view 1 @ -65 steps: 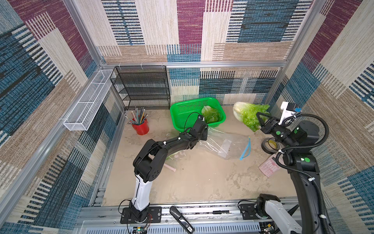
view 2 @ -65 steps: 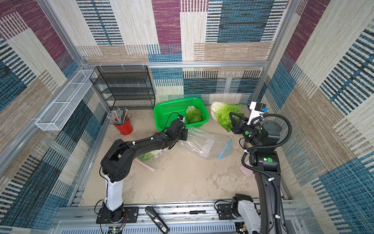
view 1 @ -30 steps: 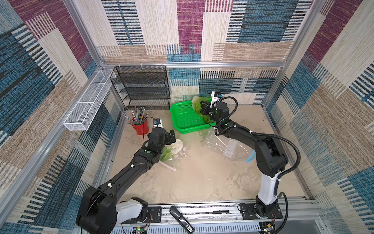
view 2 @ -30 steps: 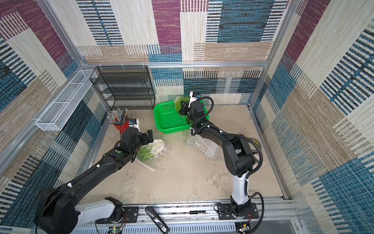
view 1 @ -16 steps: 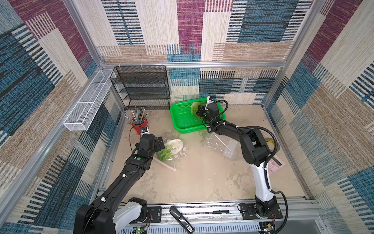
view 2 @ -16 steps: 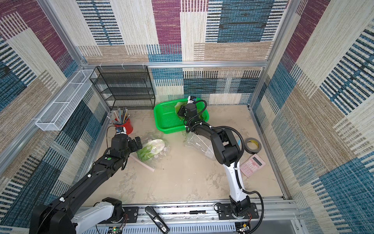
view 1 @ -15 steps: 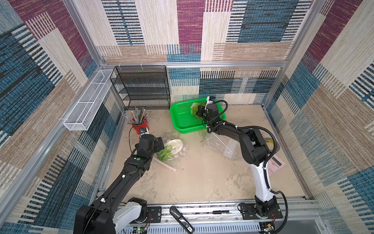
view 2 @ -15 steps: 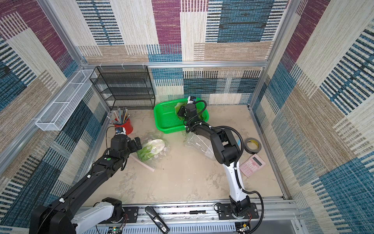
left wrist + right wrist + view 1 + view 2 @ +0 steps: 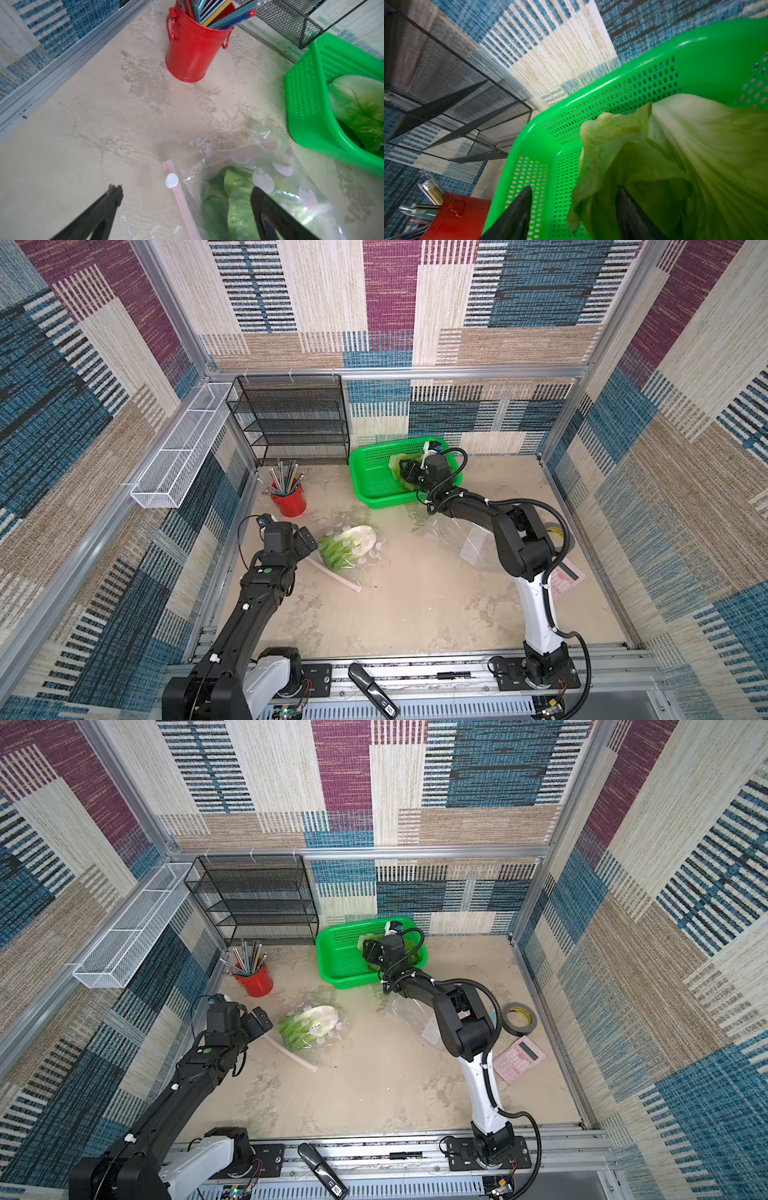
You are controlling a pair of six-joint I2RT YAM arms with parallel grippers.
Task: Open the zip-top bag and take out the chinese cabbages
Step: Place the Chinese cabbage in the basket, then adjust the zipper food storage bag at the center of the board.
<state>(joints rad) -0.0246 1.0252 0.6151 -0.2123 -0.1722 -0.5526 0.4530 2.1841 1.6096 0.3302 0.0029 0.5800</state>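
The zip-top bag (image 9: 353, 549) (image 9: 313, 1029) lies left of centre, clear with pale dots, one of the chinese cabbages (image 9: 345, 545) (image 9: 232, 195) inside. Its pink zip strip and white slider (image 9: 171, 180) face my left gripper (image 9: 307, 541) (image 9: 259, 1021) (image 9: 186, 191), which hovers open just left of the bag's mouth, touching nothing. My right gripper (image 9: 407, 470) (image 9: 371, 950) (image 9: 574, 193) is at about rim height over the green basket (image 9: 361, 481) (image 9: 332, 957) (image 9: 654, 68), jaws apart. A pale-green cabbage (image 9: 397, 460) (image 9: 685, 155) rests in the basket against one finger (image 9: 627, 207).
An empty clear bag (image 9: 465, 539) (image 9: 415, 1019) lies under the right forearm. A red pencil cup (image 9: 289, 499) (image 9: 189, 52) and a black mesh rack (image 9: 291, 423) stand at the back left. A tape roll (image 9: 517, 1017) and a pink calculator (image 9: 519, 1058) sit at the right wall.
My right gripper has gone from shut to open over the basket, and the cabbage now lies in it. My left gripper has drawn back a little toward the left and opened.
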